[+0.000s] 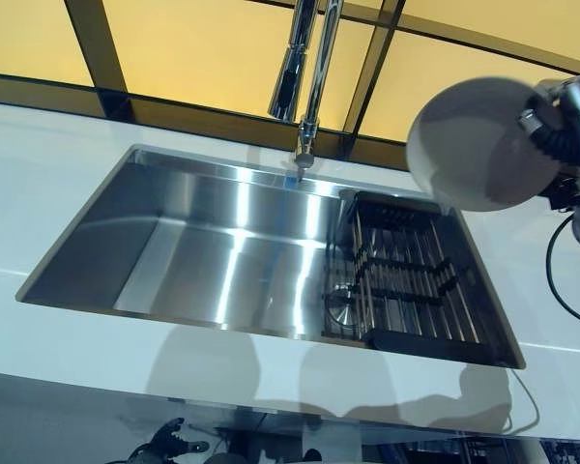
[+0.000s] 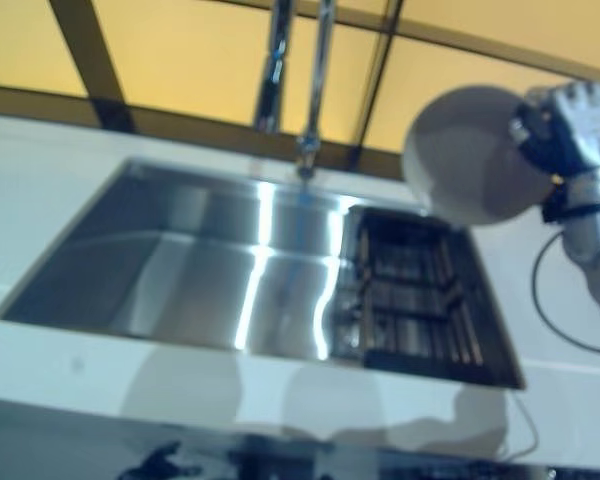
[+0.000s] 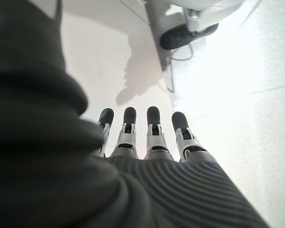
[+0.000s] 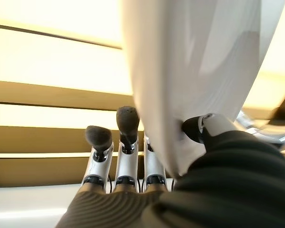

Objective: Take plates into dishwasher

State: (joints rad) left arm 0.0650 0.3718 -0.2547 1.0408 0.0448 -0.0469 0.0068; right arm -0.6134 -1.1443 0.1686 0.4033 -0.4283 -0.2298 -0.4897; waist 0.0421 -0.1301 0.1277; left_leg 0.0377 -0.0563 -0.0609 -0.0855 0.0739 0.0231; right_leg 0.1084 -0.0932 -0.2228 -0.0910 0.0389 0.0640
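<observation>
Right hand (image 2: 570, 125) fingers pinch white plate (image 1: 474, 145) above sink rack (image 1: 411, 275)

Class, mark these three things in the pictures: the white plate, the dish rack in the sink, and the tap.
white plate (image 1: 474, 145), left eye view, middle of its underside.
dish rack (image 1: 406, 280), left eye view, on its central bars.
tap (image 1: 314, 87), left eye view, on its upright pipe.
</observation>
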